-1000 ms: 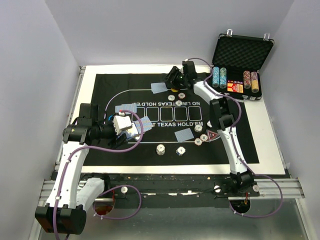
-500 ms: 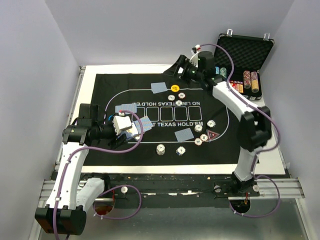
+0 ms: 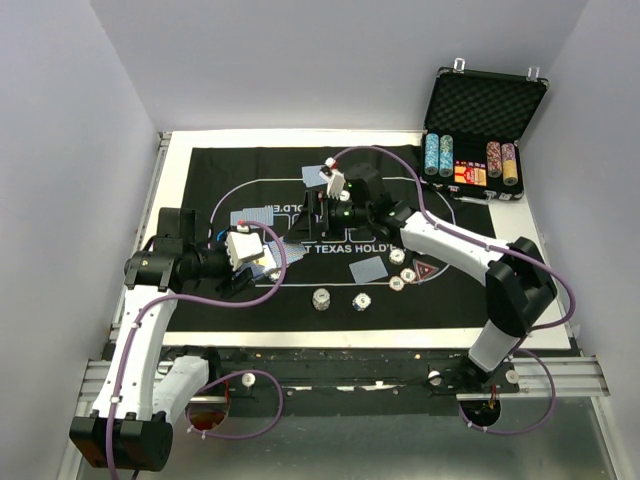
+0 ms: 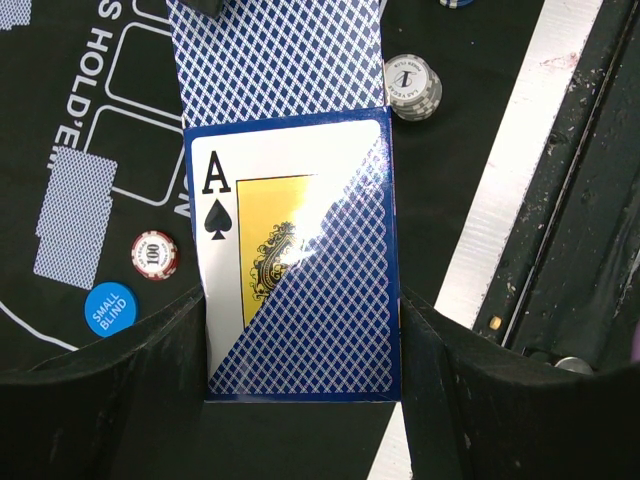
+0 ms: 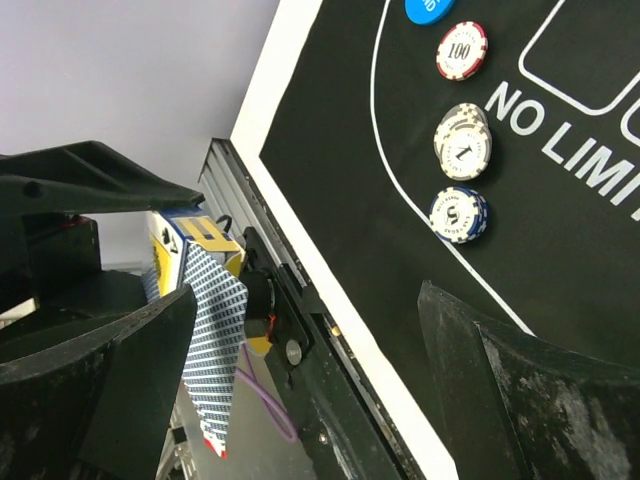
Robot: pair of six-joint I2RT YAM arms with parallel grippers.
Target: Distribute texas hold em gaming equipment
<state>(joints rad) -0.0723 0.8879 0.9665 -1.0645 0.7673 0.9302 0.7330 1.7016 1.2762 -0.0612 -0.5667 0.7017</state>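
Observation:
My left gripper is shut on the small deck box, which has an ace of spades on its face. A blue-backed card sticks out of the box's far end. In the top view the left gripper holds the box over the mat's left side. My right gripper is open just to its right, pointing at it. The right wrist view shows the box and the protruding card beside the right gripper's left finger, untouched. Poker chips and a blue disc lie on the mat.
Blue-backed cards lie face down on the black felt mat. Chip stacks and a red triangle sit at the near right. An open black case with chip rows stands at the back right.
My right arm has swung back from the mat's far edge to the centre, toward the left gripper, and its jaws have opened wider. The left arm and the box have stayed still.

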